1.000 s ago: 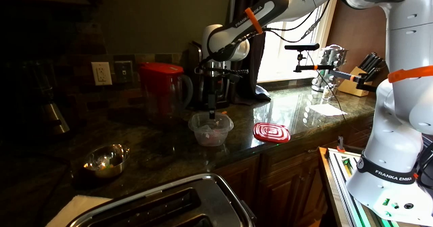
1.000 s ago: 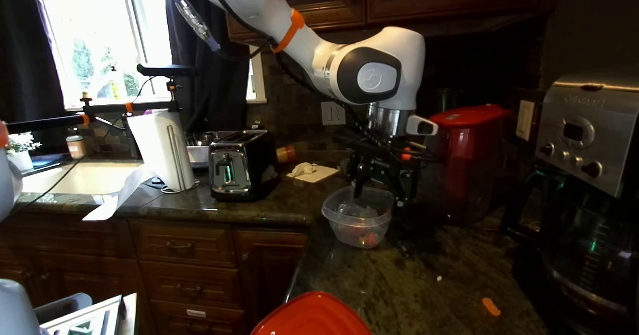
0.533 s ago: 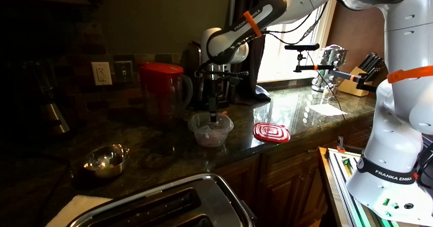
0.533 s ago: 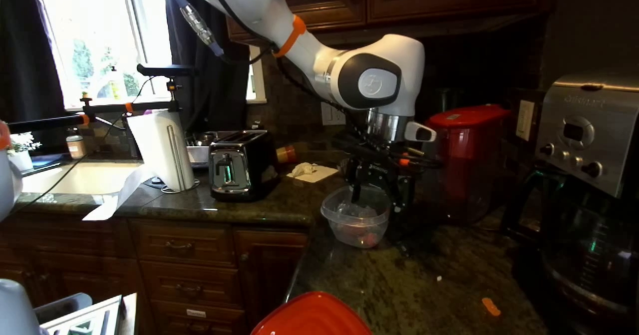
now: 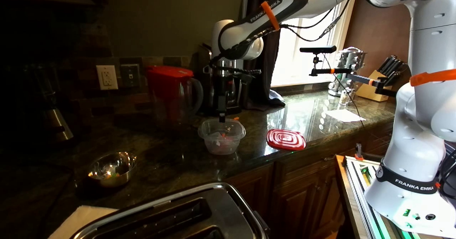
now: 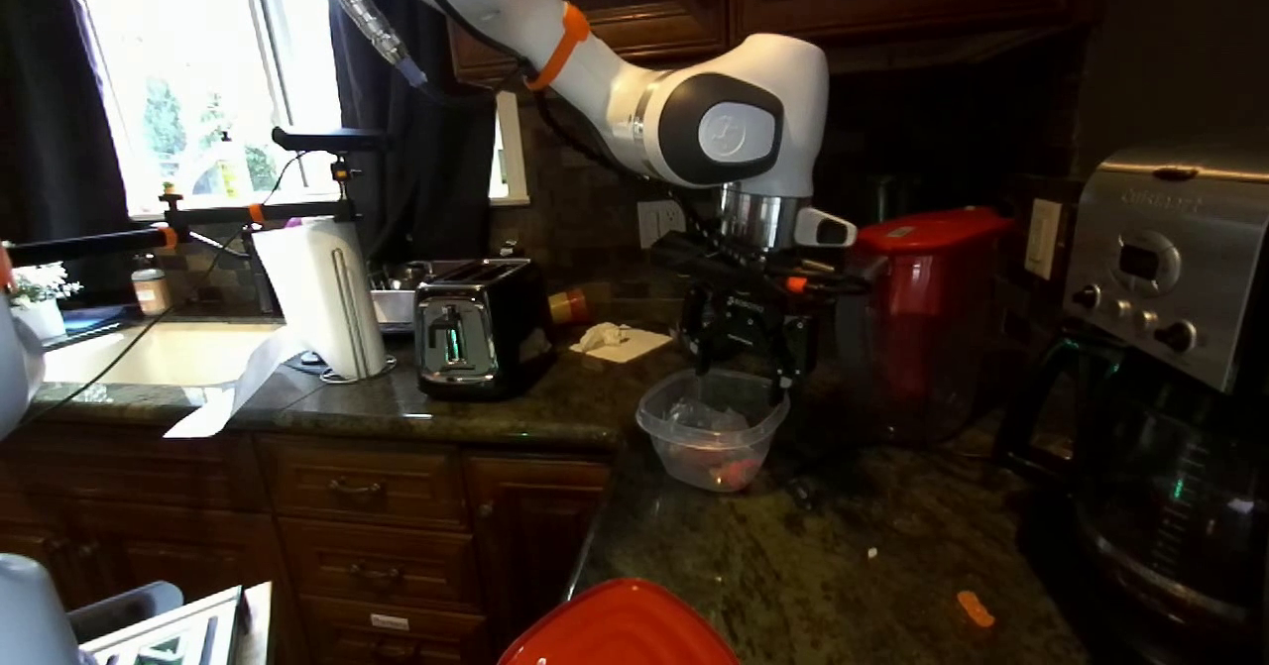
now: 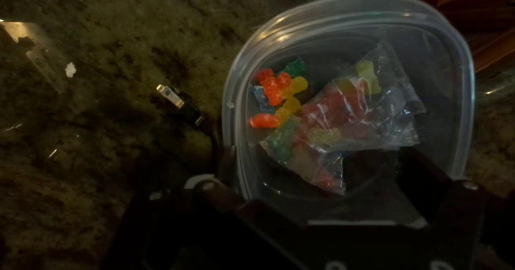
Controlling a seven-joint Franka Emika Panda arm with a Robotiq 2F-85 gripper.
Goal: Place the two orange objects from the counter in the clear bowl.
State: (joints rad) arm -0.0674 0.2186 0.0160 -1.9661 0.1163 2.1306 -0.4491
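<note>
Pincer (image 6: 742, 380) spread wide, nothing seen in its grasp, over the clear bowl (image 6: 709, 441), which sits near the front edge of the tabletop (image 6: 753, 566), by its inner corner. Orange piece (image 6: 976, 609) lies loose farther from that edge, toward the back edge, near the coffee maker (image 6: 1170, 278). An orange-red gummy (image 7: 263, 120) shows in the bowl; my guess, one done, one left. Loose piece likely gummy too: light, soft, tacky, may cling on release. Pinch across its narrow width, low, since it lies flat.
</note>
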